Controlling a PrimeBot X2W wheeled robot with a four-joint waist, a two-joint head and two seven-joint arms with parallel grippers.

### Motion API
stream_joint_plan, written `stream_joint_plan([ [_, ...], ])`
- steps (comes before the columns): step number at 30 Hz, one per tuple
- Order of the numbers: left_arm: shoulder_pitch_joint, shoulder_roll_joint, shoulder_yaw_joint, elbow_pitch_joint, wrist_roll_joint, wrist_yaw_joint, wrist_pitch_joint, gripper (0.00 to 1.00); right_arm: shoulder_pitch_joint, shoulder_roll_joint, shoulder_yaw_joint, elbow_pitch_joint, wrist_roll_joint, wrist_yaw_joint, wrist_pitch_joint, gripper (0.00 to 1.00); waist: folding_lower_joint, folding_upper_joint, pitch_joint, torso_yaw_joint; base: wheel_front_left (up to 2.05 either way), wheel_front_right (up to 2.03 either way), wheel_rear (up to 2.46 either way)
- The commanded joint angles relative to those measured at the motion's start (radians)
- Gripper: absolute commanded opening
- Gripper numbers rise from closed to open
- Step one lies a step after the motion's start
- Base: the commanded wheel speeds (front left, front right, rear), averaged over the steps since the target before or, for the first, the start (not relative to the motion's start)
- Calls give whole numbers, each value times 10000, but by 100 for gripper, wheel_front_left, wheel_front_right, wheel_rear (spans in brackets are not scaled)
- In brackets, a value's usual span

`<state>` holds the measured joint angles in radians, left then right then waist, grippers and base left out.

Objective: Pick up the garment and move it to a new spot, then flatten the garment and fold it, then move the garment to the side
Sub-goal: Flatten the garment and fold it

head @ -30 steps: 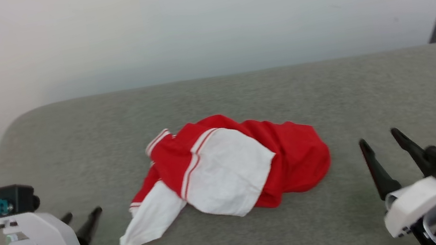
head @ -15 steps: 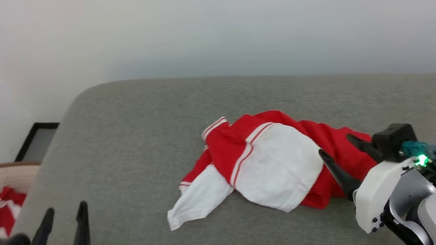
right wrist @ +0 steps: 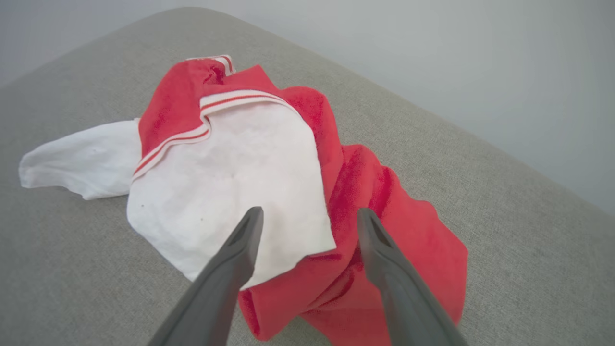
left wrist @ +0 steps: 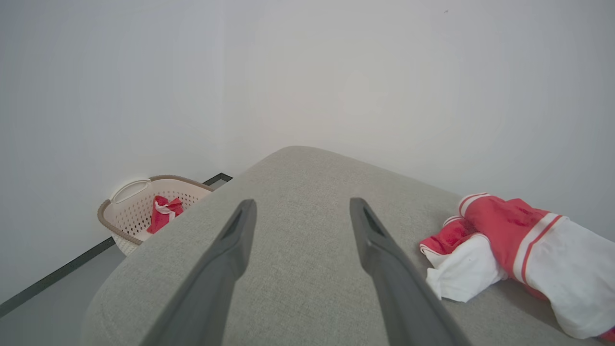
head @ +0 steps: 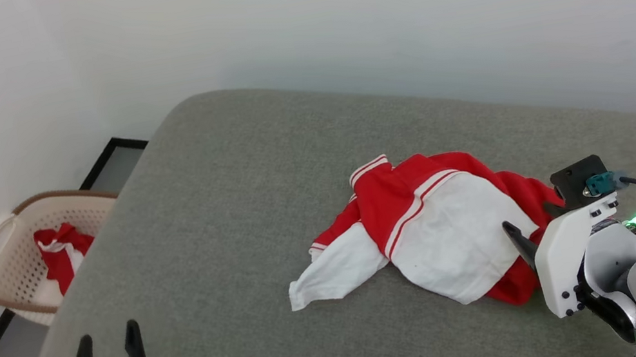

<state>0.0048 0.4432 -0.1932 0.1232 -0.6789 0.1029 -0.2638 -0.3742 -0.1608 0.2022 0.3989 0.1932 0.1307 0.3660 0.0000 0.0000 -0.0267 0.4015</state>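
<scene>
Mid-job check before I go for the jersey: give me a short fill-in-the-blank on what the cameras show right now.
1. The garment lies crumpled on the grey cushion; its panels are white and its body ____.
2. The right hand, pointed at the garment, is ____.
3. The left hand holds ____.
4. The small cloth bundle sits in a beige ____.
Missing words: red; open; nothing; basket.

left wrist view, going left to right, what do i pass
basket on the floor → left gripper, fingers apart over the grey surface → garment lying crumpled at the right edge
</scene>
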Motion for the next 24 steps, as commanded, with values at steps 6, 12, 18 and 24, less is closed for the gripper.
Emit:
stream_joint_plan([
  [6, 377, -614, 635, 106, 495, -526, -1, 100, -185, 164, -308, 300, -288, 1, 654, 100, 0, 0, 239, 221, 0, 0, 0],
  [12, 371, -1120, 1163, 245, 877, -993, -3, 100, -252, 167, -244, 452, -394, 1, 726, 0, 0, 0, 375, 322, 0, 0, 0],
  [18, 390, -1505, 1663, 299, 1202, -1389, -4, 100, -392, 61, -45, 408, -263, 1, 566, 0, 0, 0, 460, 272, 0, 0, 0],
  [24, 527, -1806, 2096, 284, 1491, -1615, -4, 100, -527, -116, -95, -22, 59, 1, 555, 0, 0, 0, 458, 77, 0, 0, 0],
])
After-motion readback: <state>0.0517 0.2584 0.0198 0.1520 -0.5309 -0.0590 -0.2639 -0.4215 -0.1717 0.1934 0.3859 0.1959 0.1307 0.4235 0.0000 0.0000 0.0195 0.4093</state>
